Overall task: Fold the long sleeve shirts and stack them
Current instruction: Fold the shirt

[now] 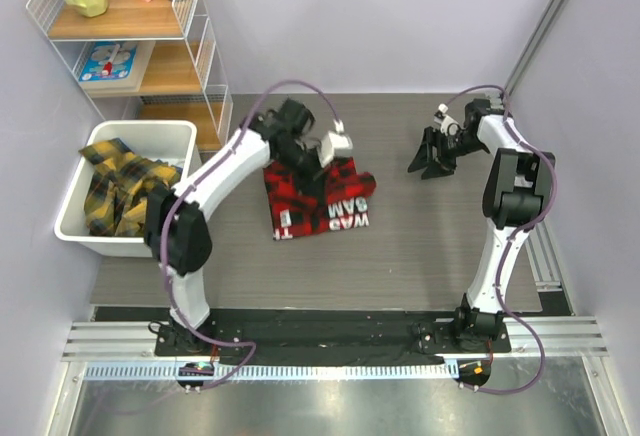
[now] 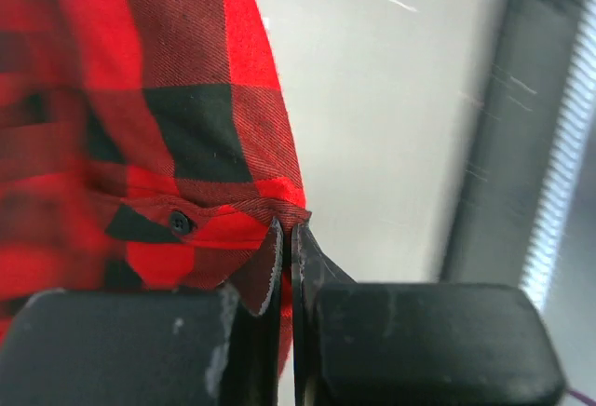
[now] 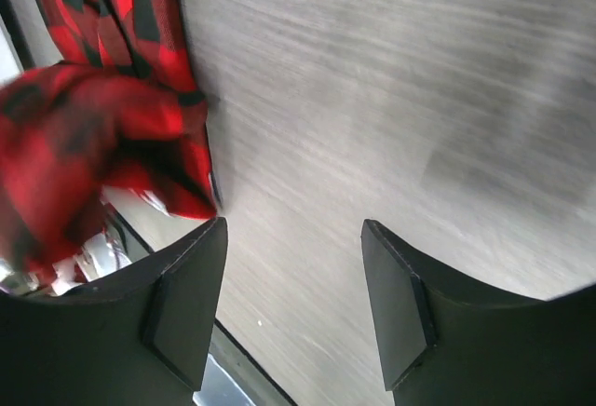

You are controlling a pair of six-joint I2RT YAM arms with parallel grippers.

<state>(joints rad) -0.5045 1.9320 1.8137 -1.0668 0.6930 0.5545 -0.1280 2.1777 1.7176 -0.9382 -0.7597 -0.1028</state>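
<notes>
Clamping red shirt (image 2: 186, 99) edge, left gripper (image 2: 287, 231); right gripper (image 3: 293, 227) apart; white lettering (image 1: 345, 218) upside-down.

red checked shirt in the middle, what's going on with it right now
The left gripper has its jaws shut on an edge of the red-and-black shirt, near a button, over the shirt's middle. The shirt is partly lifted off the table with white lettering facing up. The right gripper is off to the right, jaws open and holding nothing. Yellow-and-black shirts sit heaped in the white bin on the left.
</notes>
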